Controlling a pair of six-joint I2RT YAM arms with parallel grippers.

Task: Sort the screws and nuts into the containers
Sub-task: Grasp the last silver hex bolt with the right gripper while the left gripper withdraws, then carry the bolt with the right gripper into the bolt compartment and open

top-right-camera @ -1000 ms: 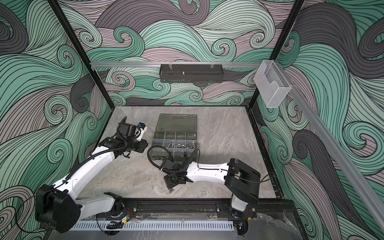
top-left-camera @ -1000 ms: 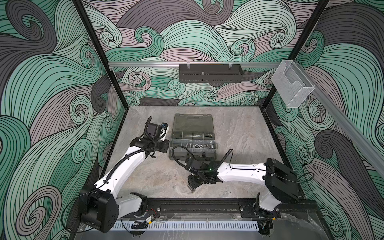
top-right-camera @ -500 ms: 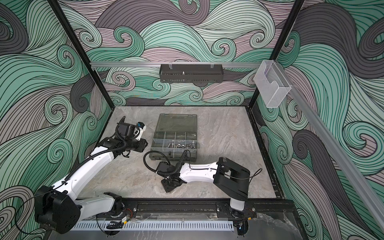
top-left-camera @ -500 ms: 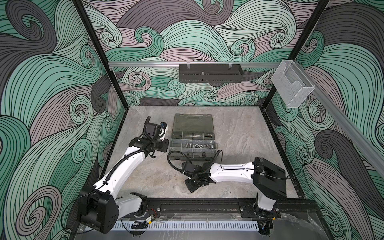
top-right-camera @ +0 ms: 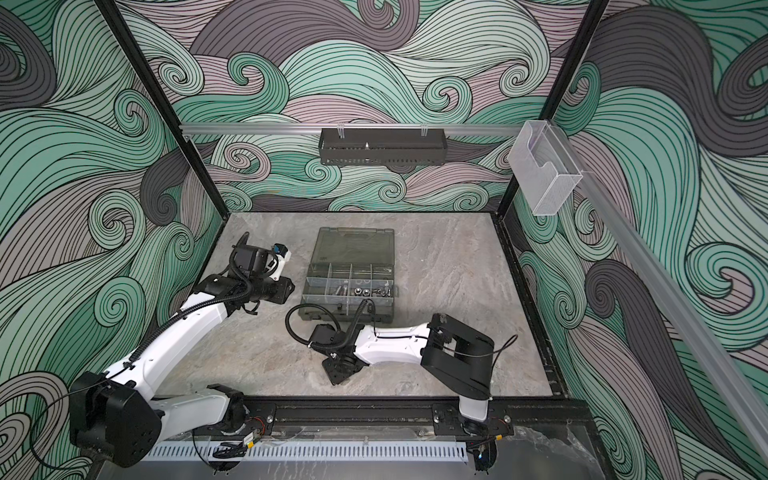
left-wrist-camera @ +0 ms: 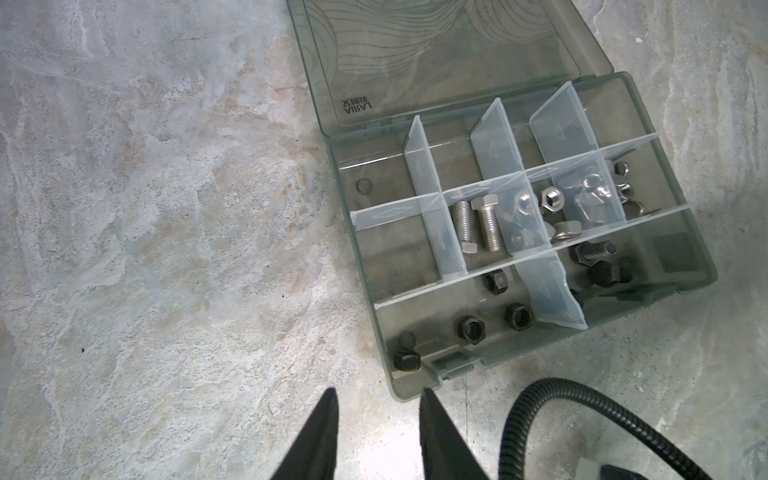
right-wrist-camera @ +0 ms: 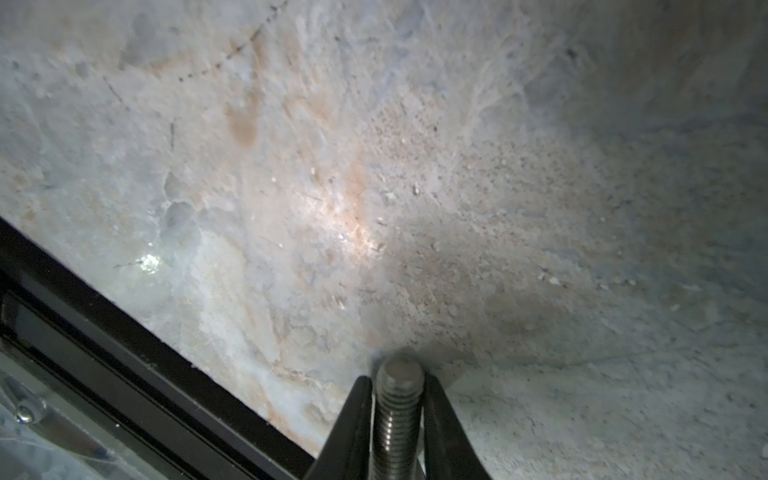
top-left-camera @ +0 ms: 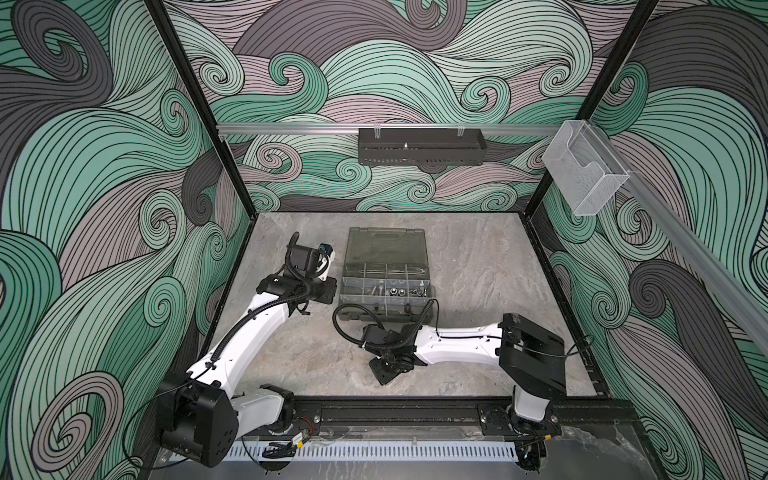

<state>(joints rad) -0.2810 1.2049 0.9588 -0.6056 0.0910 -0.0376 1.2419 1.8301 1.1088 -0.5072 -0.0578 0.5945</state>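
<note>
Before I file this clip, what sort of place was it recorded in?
Most likely a purpose-built robot test cell, not a workshop: wave-patterned wall panels enclose a stone-look tabletop, and the left arm and right arm are mounted on a front rail.

L gripper (left-wrist-camera: pixel 378 392) jaws apart, empty; R gripper (right-wrist-camera: pixel 397 380) clamped on screw (right-wrist-camera: pixel 395 419), arm low.

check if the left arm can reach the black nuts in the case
Probably yes: the left tool hangs open, empty, beside the case; lid open, nothing between it and the black nuts.
</note>
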